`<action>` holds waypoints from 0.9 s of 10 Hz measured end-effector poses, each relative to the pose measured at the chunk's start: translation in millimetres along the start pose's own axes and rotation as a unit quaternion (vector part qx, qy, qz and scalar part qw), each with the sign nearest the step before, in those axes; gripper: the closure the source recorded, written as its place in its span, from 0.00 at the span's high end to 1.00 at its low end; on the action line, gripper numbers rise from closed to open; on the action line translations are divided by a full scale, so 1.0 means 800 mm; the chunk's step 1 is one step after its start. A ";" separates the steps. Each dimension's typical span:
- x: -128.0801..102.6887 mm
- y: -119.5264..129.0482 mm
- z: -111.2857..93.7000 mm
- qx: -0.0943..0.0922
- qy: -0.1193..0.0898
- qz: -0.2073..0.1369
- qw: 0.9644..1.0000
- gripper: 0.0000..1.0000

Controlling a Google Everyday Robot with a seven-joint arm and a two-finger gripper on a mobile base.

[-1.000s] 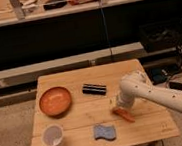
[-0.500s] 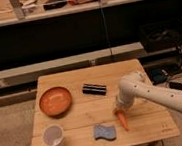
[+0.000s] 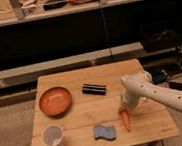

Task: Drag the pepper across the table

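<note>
Dim room, speckled floor, a small plank-topped wooden worktop (image 3: pixel 80 117) standing in front of a long dark shelf unit.

Nearest edge: a blue sponge (image 3: pixel 104 132) is lying near the front, centre. Left of it, a pale cup (image 3: pixel 53 136) is standing upright at the front-left corner.

Just right of the sponge, apart from it, the pepper (image 3: pixel 125 119) is lying on the planks, slim and orange-red, pointed end toward the front edge, blunt end toward the arm.

The white arm is reaching in from the right, angling down over the worktop's right side. The pincer (image 3: pixel 122 106) is sitting low at the pepper's upper end, touching or nearly so. It is shut; cannot tell whether it is actually holding the pepper.

Further back: a round orange bowl (image 3: pixel 54 100) is sitting on the left half; a small black striped block (image 3: pixel 94 89) is lying mid-worktop toward the rear.

Beyond: cluttered shelf along the top.
</note>
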 end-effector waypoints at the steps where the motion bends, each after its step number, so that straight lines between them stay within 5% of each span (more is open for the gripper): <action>1: 0.002 0.006 -0.003 0.003 0.001 0.007 1.000 0.00; 4: 0.002 0.051 -0.016 0.006 0.002 0.036 0.999 0.00; 9: -0.001 0.075 -0.025 0.016 0.002 0.060 0.998 0.04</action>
